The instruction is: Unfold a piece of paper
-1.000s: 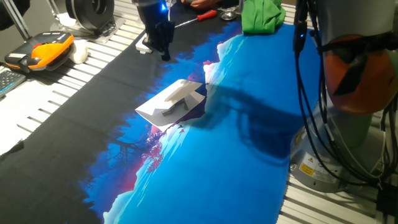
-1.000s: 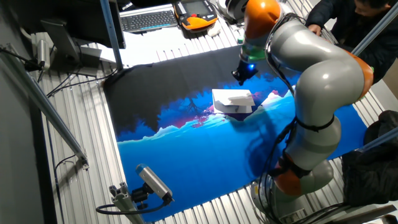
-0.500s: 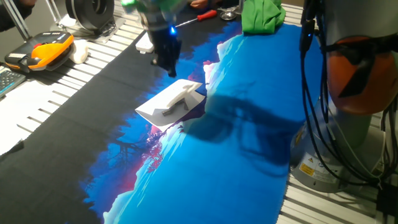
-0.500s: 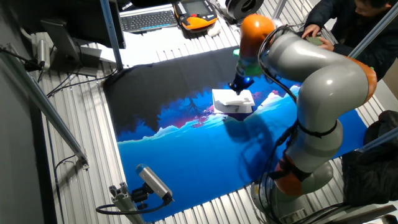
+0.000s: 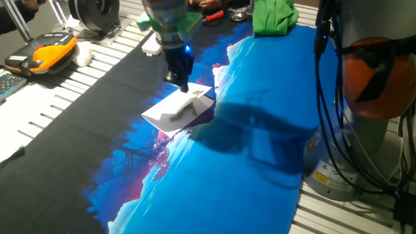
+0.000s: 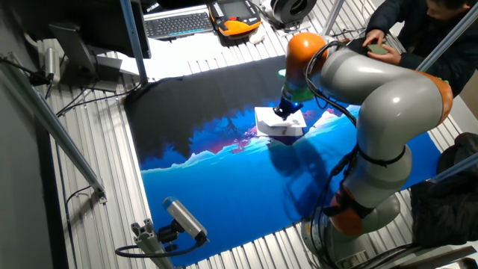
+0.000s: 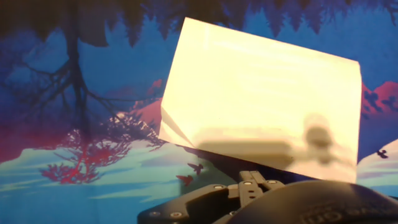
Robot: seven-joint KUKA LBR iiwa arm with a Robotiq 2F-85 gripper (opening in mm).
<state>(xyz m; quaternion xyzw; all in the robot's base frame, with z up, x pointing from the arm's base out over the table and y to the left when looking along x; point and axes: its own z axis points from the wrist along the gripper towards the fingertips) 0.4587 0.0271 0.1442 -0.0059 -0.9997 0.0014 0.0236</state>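
The piece of paper (image 5: 177, 108) is a small white folded sheet lying on the blue and black printed mat (image 5: 253, 162), with one flap slightly raised. It also shows in the other fixed view (image 6: 278, 122) and fills the middle of the hand view (image 7: 261, 106). My gripper (image 5: 182, 82) points down right at the paper's far edge, low over it; in the other fixed view the gripper (image 6: 282, 112) is over the paper's right part. Its dark fingers look pressed together and hold nothing. Whether the tips touch the paper I cannot tell.
A green cloth (image 5: 273, 16) and a red-handled screwdriver (image 5: 211, 15) lie at the mat's far end. An orange and black pendant (image 5: 42, 52) is at the left. The robot base (image 5: 374, 84) stands at the right. A keyboard (image 6: 178, 24) and a person (image 6: 407, 22) are at the table's far side.
The gripper has moved from beyond the paper's far side toward it and lower, ending at its far edge. The paper has not moved.
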